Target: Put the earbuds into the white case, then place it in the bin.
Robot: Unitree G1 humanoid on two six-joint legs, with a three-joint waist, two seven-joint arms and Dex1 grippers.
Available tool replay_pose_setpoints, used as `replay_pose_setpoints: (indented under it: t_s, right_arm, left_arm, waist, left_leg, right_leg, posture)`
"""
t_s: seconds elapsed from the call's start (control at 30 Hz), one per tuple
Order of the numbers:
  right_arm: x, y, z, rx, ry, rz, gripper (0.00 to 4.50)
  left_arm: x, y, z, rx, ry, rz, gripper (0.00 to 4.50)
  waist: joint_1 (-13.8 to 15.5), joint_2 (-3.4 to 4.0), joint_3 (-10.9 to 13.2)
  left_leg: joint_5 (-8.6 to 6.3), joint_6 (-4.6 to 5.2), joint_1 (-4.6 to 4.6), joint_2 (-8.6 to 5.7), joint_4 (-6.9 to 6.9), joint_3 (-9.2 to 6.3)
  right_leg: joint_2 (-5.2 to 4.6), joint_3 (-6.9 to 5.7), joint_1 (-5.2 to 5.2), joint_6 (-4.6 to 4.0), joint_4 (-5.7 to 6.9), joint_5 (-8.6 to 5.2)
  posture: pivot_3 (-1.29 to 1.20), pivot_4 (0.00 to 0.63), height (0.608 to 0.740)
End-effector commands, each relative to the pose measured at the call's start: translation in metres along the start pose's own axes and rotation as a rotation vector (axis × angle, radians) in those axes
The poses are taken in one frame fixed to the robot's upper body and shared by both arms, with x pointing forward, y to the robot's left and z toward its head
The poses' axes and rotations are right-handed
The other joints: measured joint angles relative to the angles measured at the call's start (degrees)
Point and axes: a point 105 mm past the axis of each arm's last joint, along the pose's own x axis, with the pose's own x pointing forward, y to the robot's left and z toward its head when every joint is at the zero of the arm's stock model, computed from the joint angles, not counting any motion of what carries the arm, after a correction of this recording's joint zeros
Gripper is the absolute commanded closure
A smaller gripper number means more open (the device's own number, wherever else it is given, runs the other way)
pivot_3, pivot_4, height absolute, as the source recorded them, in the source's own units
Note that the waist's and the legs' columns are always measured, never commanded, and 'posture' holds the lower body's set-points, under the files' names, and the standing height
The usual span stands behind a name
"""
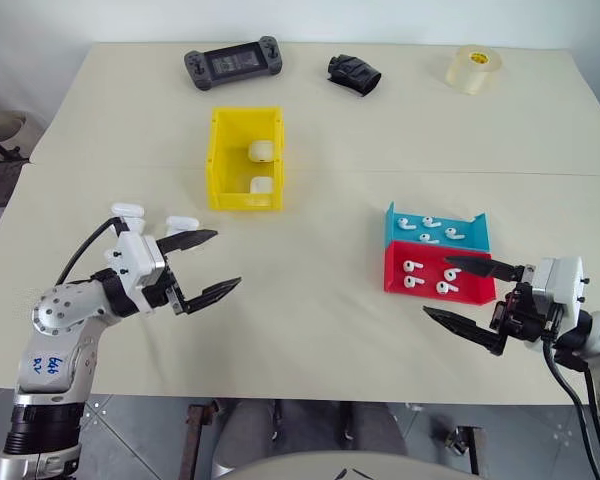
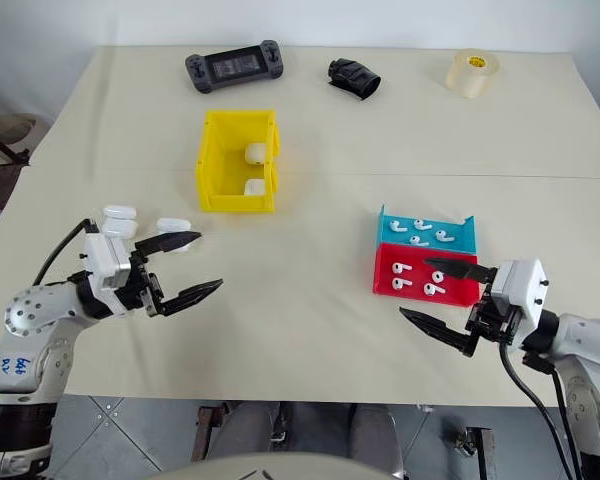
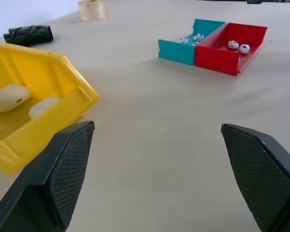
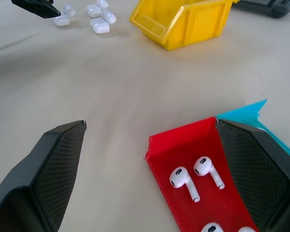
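- Two grippers hover nearest, low over the table (image 1: 310, 330): the left gripper (image 1: 208, 263) and the right gripper (image 1: 472, 293), both with fingers spread wide and nothing between them.
- Just behind the left gripper, several loose white cases (image 1: 127, 211) lie on the table, partly hidden by it.
- Beside the right gripper, the earbuds (image 1: 427, 275) rest in a red tray (image 1: 475, 292), more in the blue tray (image 1: 475, 233) touching it behind.
- Farther back, the bin (image 1: 220, 160) holds two cases already.
- At the far edge sit a game controller (image 1: 233, 64), a black object (image 1: 353, 74) and a tape roll (image 1: 473, 68).
- Risk, I reckon: those tiny glossy buds could squirt from the wide fingers, or the tray wall may block the lower finger.
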Motion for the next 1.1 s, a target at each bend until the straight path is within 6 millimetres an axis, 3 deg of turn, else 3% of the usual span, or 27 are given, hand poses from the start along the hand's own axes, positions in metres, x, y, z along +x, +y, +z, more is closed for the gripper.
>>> replay_pose_setpoints:
  t_s: [0.03,0.2,0.3,0.4,0.57,0.77,0.93,1.1]
  right_arm:
    - [0.011,0.003,0.008,-0.031,-0.047,0.043,0.0]
    - [0.039,0.008,0.017,-0.025,-0.124,0.151,0.0]
    - [0.058,0.011,0.022,-0.026,-0.188,0.216,0.0]
    - [0.08,0.019,0.028,-0.073,-0.265,0.296,0.0]
    - [0.093,0.019,0.027,-0.098,-0.276,0.377,0.0]
    - [0.093,0.009,0.022,-0.115,-0.247,0.391,0.0]
    - [0.09,0.003,0.024,-0.115,-0.227,0.401,0.0]
    - [0.088,0.005,0.023,-0.116,-0.221,0.406,0.0]
  left_arm:
    - [-0.005,0.003,0.01,0.055,-0.012,0.056,0.01]
    - [-0.034,0.004,0.015,0.013,-0.003,0.263,0.01]
    - [-0.063,-0.001,0.012,-0.035,0.019,0.435,0.01]
    - [-0.105,-0.017,0.0,-0.085,0.095,0.626,0.01]
    - [-0.157,-0.032,-0.019,-0.183,0.238,0.887,0.01]
    - [-0.154,-0.028,-0.023,-0.312,0.307,0.947,0.01]
    - [-0.141,0.002,-0.022,-0.38,0.477,0.931,0.01]
    - [-0.143,0.026,-0.019,-0.455,0.69,0.971,0.01]
  waist:
    - [-0.1,0.0,0.0]
    - [-0.97,-0.01,0.0]
    - [-1.08,-0.03,0.01]
    - [-1.53,-0.09,-0.01]
    - [-0.06,-0.15,-0.01]
    - [0.18,-0.29,-0.09]
    - [-0.11,-0.27,-0.09]
    - [-0.28,-0.29,-0.1]
  left_leg:
    - [0.0,0.0,0.0,0.0,0.0,0.0]
    - [-0.01,-0.01,0.02,0.14,-0.02,0.03]
    - [-0.02,-0.03,0.02,0.17,-0.02,0.0]
    - [-0.05,-0.05,0.02,0.18,-0.02,0.01]
    - [-0.16,-0.02,0.0,0.17,0.08,0.02]
    - [-0.24,-0.03,-0.04,0.13,0.12,0.01]
    - [-0.24,-0.09,-0.01,0.24,0.11,0.0]
    - [-0.26,-0.11,0.0,0.23,0.11,0.0]
  right_leg:
    - [0.0,0.0,0.0,0.0,0.0,0.0]
    - [0.05,0.02,-0.04,-0.01,-0.01,0.0]
    - [0.06,0.02,0.0,-0.01,-0.05,0.0]
    - [0.06,0.03,0.0,-0.01,-0.13,0.0]
    - [0.07,0.03,0.06,-0.01,-0.5,-0.01]
    - [0.02,0.07,0.11,-0.02,-0.67,-0.01]
    - [0.12,0.07,-0.02,-0.09,-0.35,-0.04]
    - [0.15,0.14,-0.11,-0.09,0.04,-0.04]
  posture:
    - [0.0,0.15,0.74]
    - [0.0,0.15,0.74]
    - [0.0,0.15,0.74]
    - [0.0,0.15,0.74]
    - [0.0,0.15,0.74]
    - [0.0,0.15,0.74]
    - [0.0,0.15,0.74]
    - [0.0,0.15,0.74]
